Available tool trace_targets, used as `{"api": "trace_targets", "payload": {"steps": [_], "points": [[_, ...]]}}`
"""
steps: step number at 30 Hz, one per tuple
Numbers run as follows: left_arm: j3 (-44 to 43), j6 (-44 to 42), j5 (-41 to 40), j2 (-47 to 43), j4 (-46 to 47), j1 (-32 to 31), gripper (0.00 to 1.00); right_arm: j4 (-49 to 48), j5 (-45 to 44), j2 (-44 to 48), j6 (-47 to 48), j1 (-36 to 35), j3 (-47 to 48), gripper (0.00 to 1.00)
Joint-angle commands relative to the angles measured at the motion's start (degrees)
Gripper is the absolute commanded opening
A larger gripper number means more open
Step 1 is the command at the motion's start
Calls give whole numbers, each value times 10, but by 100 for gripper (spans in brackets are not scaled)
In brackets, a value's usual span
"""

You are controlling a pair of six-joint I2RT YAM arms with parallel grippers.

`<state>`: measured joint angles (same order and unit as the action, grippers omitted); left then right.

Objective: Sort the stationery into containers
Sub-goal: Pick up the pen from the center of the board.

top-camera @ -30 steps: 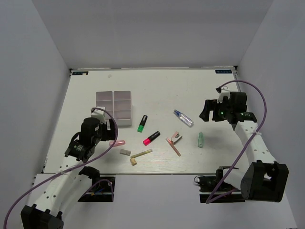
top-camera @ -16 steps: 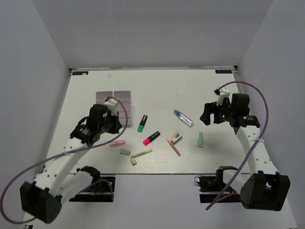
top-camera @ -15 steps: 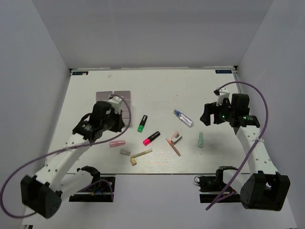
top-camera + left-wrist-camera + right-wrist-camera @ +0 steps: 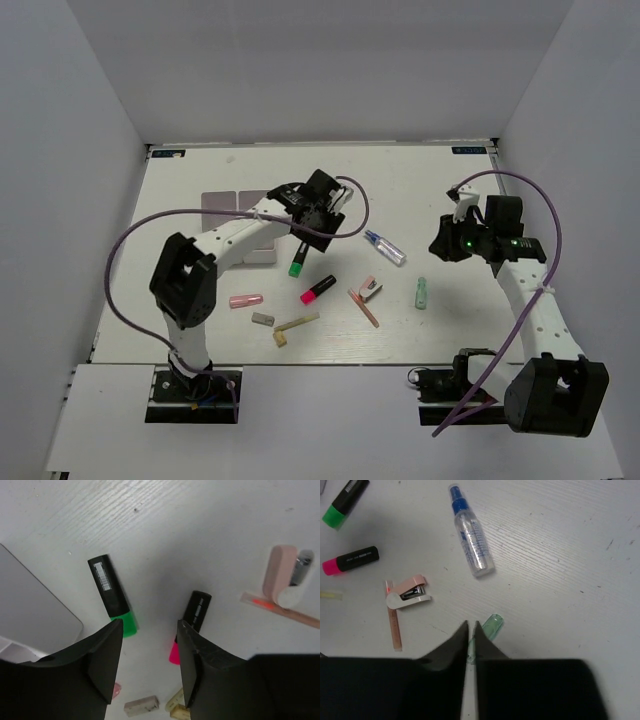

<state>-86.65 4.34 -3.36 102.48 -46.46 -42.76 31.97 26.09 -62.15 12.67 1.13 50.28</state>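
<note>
My left gripper (image 4: 312, 228) is open and empty, hovering above the table just right of the organizer box (image 4: 225, 204). In the left wrist view its fingers (image 4: 102, 655) frame the green highlighter (image 4: 113, 596) and the pink highlighter (image 4: 190, 623), which lie on the table (image 4: 297, 261) (image 4: 318, 289). My right gripper (image 4: 440, 240) is shut and empty, raised above the pale green tube (image 4: 489, 628) (image 4: 421, 292). The clear blue-capped tube (image 4: 385, 246) (image 4: 472, 545) lies between the arms. The pink pen (image 4: 245, 299), grey block (image 4: 262, 319) and yellowish stick (image 4: 297, 323) lie near the front.
A pink stapler (image 4: 368, 288) (image 4: 410, 592) sits on a pink stick (image 4: 364, 307) (image 4: 394, 625) at centre. The left arm crosses the organizer's near part. White walls enclose the table (image 4: 470, 190) on three sides.
My left arm has swung from the near left up and to the right, over the organizer, to above the highlighters. The right arm has barely moved.
</note>
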Motion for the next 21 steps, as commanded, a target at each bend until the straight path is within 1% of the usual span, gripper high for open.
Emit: {"api": "trace_targets", "payload": {"steps": [1,2,3,6,8,12,20,21], "points": [[-48,16,-4,42,-20,29,57,-13,5,5,-7,3,10,35],[-51,17,3,49,-14,41,57,-4,4,3,-5,3,11,88],[-52,16,20,60,-11,45,58,-4,1,-3,-6,2,13,90],[-48,19,33,72,12,61,62,-5,4,-10,-4,2,10,90],[-54,28,33,90,20,72,66,-4,1,-12,1,3,11,90],[-62,51,47,119,19,86,68,-2,-8,-21,1,2,12,90],[-87,66,75,170,21,95,68,-6,-16,-26,1,4,10,90],[-88,66,75,173,21,98,66,-8,-17,-28,2,4,10,90]]}}
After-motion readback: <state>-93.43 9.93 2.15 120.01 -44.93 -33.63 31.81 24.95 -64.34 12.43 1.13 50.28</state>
